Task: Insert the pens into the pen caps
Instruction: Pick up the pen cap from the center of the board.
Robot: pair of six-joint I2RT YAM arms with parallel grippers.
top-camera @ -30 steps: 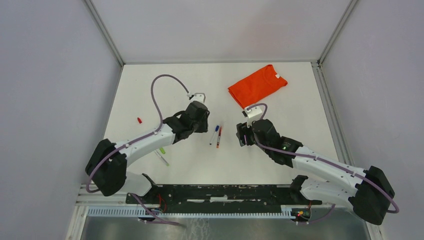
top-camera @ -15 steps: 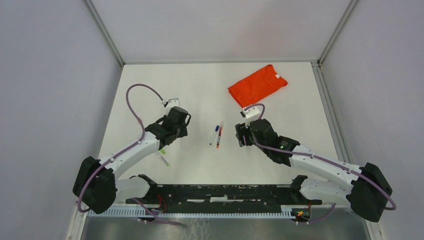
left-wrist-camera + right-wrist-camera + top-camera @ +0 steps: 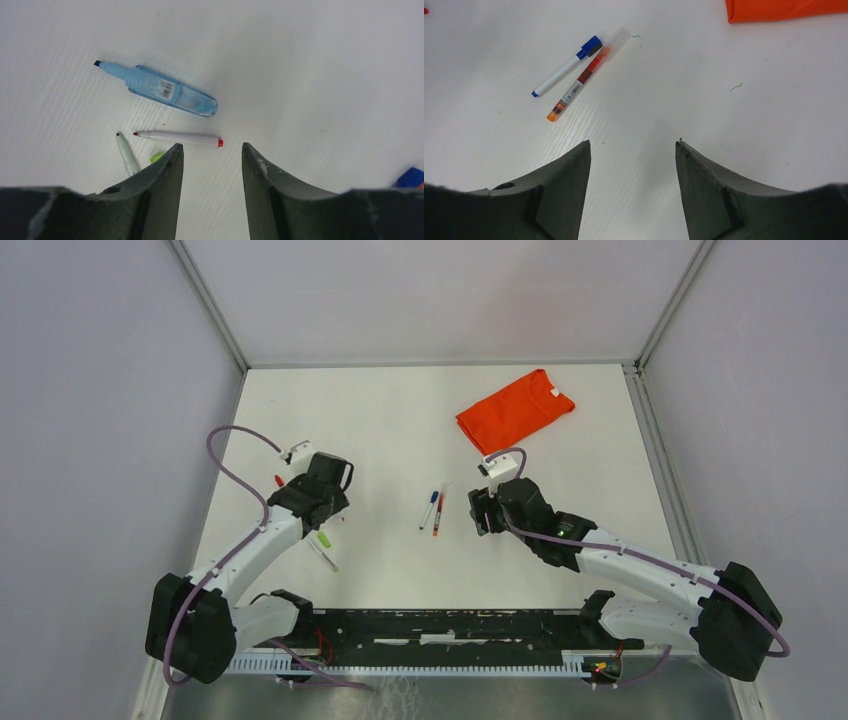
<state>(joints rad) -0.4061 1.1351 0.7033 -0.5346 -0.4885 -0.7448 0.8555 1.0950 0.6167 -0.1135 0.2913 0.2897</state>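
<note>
The left gripper (image 3: 212, 150) gapes empty just behind the red pen (image 3: 177, 138); the right gripper (image 3: 632, 145), also wide, has the blue pen (image 3: 566, 66) ahead-left

A white table (image 3: 420, 410) fills the middle of the scene, its matte top evenly lit, with only soft shadows on it. Plain pale grey panels enclose it: a left wall (image 3: 100, 390), a far wall (image 3: 440, 290) and a right wall (image 3: 770, 390), joined by a left aluminium post (image 3: 207, 302) and a right aluminium post (image 3: 678, 300) that slant up from the table's two far corners. Along the table's near edge runs a black rail (image 3: 450, 625), then a slotted grey strip (image 3: 400, 663), and beyond that a brushed metal sheet (image 3: 460, 695).
</note>
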